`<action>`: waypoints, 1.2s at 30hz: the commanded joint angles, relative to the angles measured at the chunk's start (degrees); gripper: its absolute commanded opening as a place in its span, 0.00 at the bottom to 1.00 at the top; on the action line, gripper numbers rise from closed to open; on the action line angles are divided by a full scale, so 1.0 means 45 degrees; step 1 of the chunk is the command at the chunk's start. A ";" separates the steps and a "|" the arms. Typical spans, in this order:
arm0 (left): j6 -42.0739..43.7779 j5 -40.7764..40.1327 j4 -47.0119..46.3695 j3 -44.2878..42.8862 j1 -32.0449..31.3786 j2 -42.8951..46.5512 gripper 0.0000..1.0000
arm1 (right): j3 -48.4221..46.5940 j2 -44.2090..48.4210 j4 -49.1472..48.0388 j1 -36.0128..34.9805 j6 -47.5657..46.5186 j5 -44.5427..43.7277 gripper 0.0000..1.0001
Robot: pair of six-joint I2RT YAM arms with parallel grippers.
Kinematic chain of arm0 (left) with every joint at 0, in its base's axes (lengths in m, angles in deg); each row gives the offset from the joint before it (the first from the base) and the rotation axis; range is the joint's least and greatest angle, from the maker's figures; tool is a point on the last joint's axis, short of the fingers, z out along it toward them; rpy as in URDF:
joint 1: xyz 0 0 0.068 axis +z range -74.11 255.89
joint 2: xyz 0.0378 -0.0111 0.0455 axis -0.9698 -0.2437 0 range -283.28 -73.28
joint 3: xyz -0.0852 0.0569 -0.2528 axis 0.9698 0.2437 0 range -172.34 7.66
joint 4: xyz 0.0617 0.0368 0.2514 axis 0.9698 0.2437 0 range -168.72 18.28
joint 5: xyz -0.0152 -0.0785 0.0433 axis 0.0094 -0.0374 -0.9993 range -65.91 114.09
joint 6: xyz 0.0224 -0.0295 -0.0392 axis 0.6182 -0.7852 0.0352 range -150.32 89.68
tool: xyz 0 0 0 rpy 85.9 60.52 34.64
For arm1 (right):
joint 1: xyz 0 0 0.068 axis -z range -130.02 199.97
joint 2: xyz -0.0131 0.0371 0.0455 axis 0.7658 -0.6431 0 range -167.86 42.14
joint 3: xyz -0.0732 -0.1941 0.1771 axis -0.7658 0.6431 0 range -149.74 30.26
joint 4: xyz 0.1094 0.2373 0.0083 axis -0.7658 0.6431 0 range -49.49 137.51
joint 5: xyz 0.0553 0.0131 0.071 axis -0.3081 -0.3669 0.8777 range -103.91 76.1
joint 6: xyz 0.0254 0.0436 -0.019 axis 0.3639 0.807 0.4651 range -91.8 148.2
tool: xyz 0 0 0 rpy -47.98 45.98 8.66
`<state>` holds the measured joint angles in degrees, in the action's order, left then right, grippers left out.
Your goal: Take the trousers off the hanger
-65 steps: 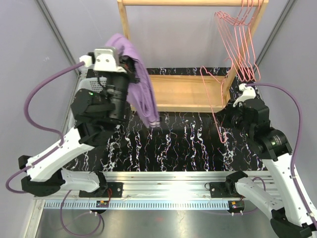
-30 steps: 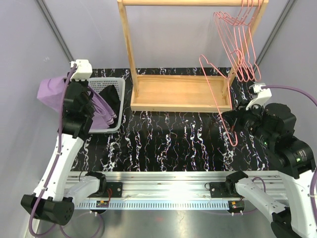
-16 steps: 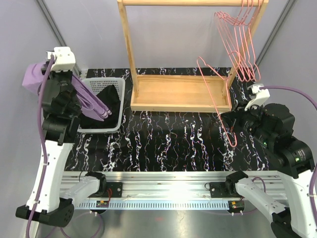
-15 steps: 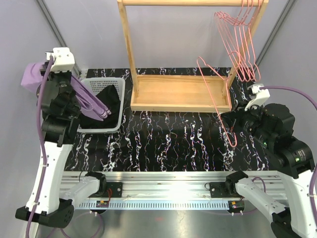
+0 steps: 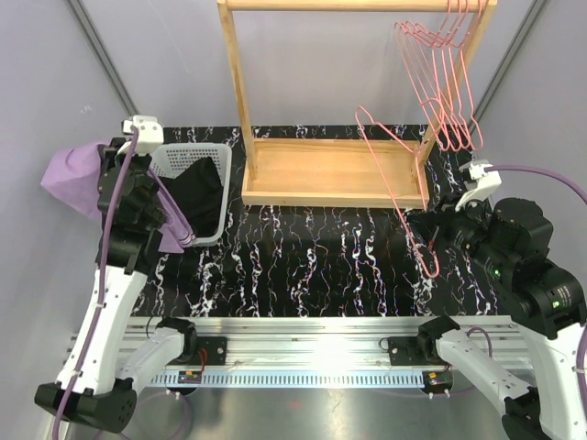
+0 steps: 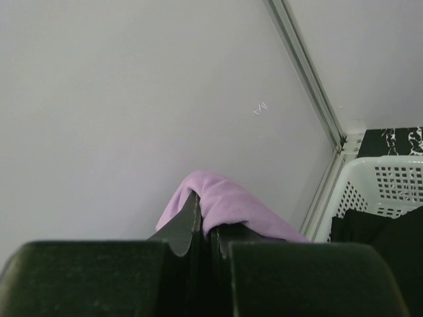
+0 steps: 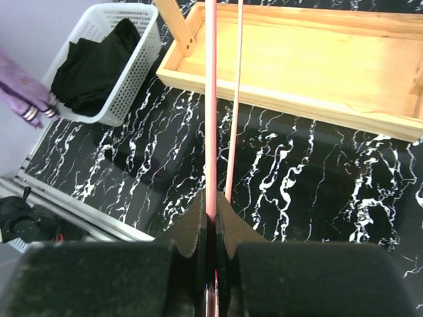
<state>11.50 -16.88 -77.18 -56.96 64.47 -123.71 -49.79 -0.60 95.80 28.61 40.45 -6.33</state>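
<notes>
Trousers [image 6: 231, 205], lilac, pinched in left fingers [image 6: 192, 228], mostly hidden in wrist view; pink hanger [image 7: 210, 99] pinched in right fingers [image 7: 196, 228]

Bright, even, diffuse light fills the top view, and the pale grey walls [image 5: 321, 82] show no hard shadows. A white glare patch on the ribbed aluminium rail [image 5: 321, 353] at 6 o'clock washes out its grooves. The glossy black white-veined surface [image 5: 312, 266] carries only soft, faint shadows.

In the left wrist view, the left arm's black fingers [image 6: 182, 228] at 6 o'clock are dark and blurred, and the lilac-purple cloth trousers [image 6: 231, 205] look soft.

In the right wrist view, the right arm's dark fingers [image 7: 188, 231] are out of focus at 6 o'clock. The pink wire hanger [image 7: 210, 99] is crisp, and broad dim shadows lie on the surface at centre.
</notes>
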 commanded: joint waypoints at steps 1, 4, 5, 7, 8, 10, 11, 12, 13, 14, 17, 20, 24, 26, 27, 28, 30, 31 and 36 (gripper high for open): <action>-0.0228 0.0546 -0.2121 0.0102 0.0252 -0.0857 0.00 | 0.0113 0.0317 -0.0781 -0.0018 0.0498 0.1183 0.00; -0.0622 0.0685 -0.2294 0.0180 0.0389 -0.2359 0.00 | 0.0152 0.0552 -0.0821 0.0002 0.0734 0.1734 0.00; -0.0584 0.0648 -0.2876 0.0277 0.0428 -0.2676 0.00 | 0.0094 0.0630 -0.0783 0.0002 0.0793 0.1890 0.00; -0.0544 0.0647 -0.3484 0.0765 0.0526 -0.3726 0.00 | -0.0003 0.0825 -0.0724 0.0002 0.0793 0.1911 0.00; -0.0602 0.0648 -0.3758 0.0863 0.0584 -0.4082 0.00 | -0.0023 0.0865 -0.0666 0.0002 0.0813 0.1930 0.00; -0.1342 0.1036 -0.3802 0.0632 0.0896 -0.4999 0.00 | -0.0102 0.1079 -0.0723 0.0002 0.0968 0.2163 0.00; -0.1577 0.1077 -0.3200 0.0398 0.0936 -0.6067 0.00 | 0.0053 0.1157 -0.0898 -0.0018 0.1201 0.2629 0.00; -0.1985 0.1077 -0.2904 0.0182 0.0936 -0.6541 0.00 | 0.0132 0.1313 -0.0996 0.0002 0.1319 0.2846 0.00; -0.2144 0.1135 -0.2630 -0.0226 0.0936 -0.6971 0.00 | 0.0210 0.1392 -0.1055 0.0002 0.1398 0.3003 0.00; -0.2300 0.1194 -0.2396 -0.0384 0.0898 -0.7827 0.00 | 0.0346 0.1451 -0.1094 0.0002 0.1476 0.3082 0.00; -0.2594 0.1292 -0.1537 -0.0951 0.0800 -0.9390 0.00 | 0.0561 0.1743 -0.0959 0.0002 0.1283 0.2850 0.00; -0.2440 0.1253 -0.1262 -0.1400 0.0586 -1.0410 0.00 | 0.0699 0.1939 -0.0764 -0.0018 0.1029 0.2635 0.00; -0.2282 0.0689 -0.0402 -0.2413 0.0487 -1.2400 0.00 | 0.0894 0.2231 -0.0762 0.0002 0.1066 0.2672 0.00; -0.2515 0.0590 0.0569 -0.2981 0.0448 -1.3047 0.00 | 0.1108 0.2349 -0.0840 0.0002 0.1164 0.2925 0.00; -0.2942 0.0531 0.0924 -0.3641 0.0429 -1.3301 0.00 | 0.1167 0.2427 -0.0841 0.0002 0.1184 0.2965 0.00; -0.3159 0.0646 0.1314 -0.3918 0.0390 -1.3768 0.00 | 0.1226 0.2466 -0.0841 0.0002 0.1165 0.2946 0.00; -0.3801 0.0958 0.2096 -0.4736 0.0311 -1.4142 0.00 | 0.1363 0.2525 -0.0802 -0.0018 0.1145 0.2829 0.00; -0.4018 0.1173 0.2544 -0.5090 0.0292 -1.4492 0.01 | 0.1402 0.2545 -0.0782 0.0002 0.1106 0.2771 0.00; -0.4761 0.2111 0.3602 -0.5582 0.0331 -1.4379 0.17 | 0.1402 0.2526 -0.0704 0.0002 0.0950 0.2282 0.00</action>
<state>-5.46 -10.45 -66.01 -79.52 65.87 -189.61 -43.21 10.55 94.46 28.61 45.70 5.01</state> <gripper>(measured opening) 0.141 0.051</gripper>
